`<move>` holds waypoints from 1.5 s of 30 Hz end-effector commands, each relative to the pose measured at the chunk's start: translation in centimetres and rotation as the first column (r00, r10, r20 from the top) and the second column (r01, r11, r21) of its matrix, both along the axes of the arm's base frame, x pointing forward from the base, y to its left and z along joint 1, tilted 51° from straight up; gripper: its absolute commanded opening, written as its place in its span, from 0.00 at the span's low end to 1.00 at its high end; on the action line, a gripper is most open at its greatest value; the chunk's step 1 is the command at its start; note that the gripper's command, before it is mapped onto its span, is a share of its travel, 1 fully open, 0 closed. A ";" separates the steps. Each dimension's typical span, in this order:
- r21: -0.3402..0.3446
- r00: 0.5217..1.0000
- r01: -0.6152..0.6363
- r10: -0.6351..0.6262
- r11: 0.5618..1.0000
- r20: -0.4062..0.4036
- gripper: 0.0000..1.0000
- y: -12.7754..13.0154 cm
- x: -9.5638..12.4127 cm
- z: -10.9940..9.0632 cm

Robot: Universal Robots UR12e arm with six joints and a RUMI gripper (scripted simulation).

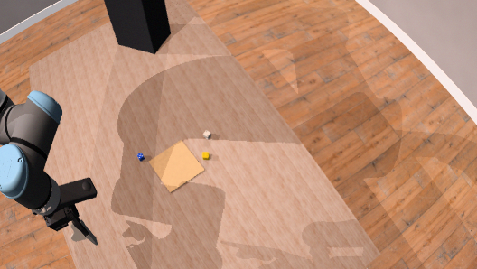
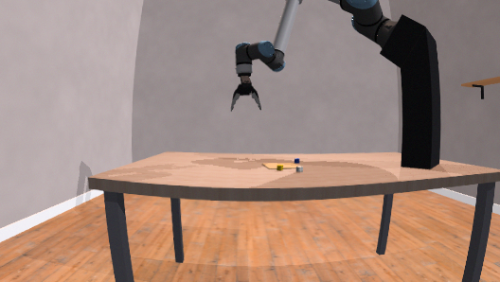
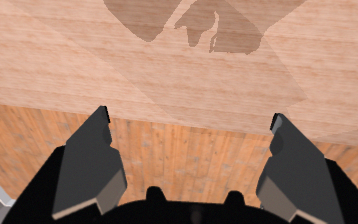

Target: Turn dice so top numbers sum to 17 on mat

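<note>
An orange mat (image 1: 176,165) lies on the table, also seen in the exterior view (image 2: 273,165). A blue die (image 1: 140,156) sits just left of the mat, off it. A yellow die (image 1: 205,155) sits just right of the mat, off it. A white die (image 1: 207,134) lies farther back right, apart from the mat. In the exterior view the blue die (image 2: 296,161), yellow die (image 2: 279,167) and white die (image 2: 299,169) are small. My gripper (image 2: 245,104) (image 3: 188,110) hangs high above the table, open and empty. No die shows in the wrist view.
The arm's black pedestal (image 1: 135,7) stands at the back of the table. The table edge runs under my gripper in the wrist view, with wooden floor beyond it. A small shelf (image 2: 480,84) is on the right wall.
</note>
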State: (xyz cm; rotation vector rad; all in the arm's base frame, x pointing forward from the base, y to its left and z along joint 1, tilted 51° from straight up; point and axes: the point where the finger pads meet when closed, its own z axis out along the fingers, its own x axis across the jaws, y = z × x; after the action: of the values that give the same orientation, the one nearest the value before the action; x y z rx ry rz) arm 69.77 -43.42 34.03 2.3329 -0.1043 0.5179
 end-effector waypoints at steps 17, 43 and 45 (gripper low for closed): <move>-0.001 1.000 0.000 0.000 1.000 0.001 1.00 0.0 0.0 0.1; 0.207 0.901 0.245 -0.301 0.947 0.313 1.00 3.4 -3.5 -19.7; 0.229 0.883 0.261 -0.328 0.938 0.335 1.00 3.9 -4.1 -21.0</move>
State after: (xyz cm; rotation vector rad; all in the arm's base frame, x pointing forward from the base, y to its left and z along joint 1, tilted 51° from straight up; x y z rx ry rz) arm 67.02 -40.74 17.30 2.3361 -0.5614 0.7285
